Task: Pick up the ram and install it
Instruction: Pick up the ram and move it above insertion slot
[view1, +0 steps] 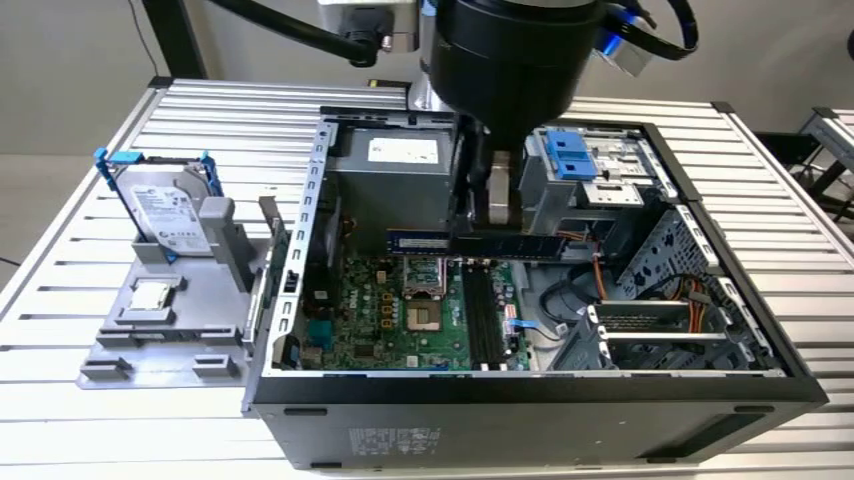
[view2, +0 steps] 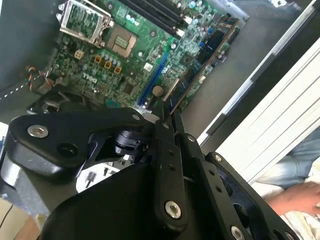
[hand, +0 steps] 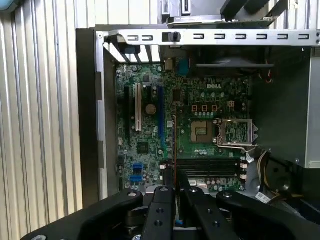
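Ram (view1: 514, 243): long, narrow, thin stick; dark chips on a blue board, white label toward the exterior view's left end; thin upright line when seen edge-on in the first wrist view.
Ram position: level in the air inside the open case (view1: 534, 392), above the motherboard (view1: 387, 312), crosswise to the memory slots (view1: 483, 320) and not seated.
Tool (view1: 470, 232): black fingers clamped on the ram near its middle, gripping from above.
Hard drive (view1: 167, 210): upright in a blue-handled frame on the bench (view1: 80, 420), outside the case, well apart from the ram.
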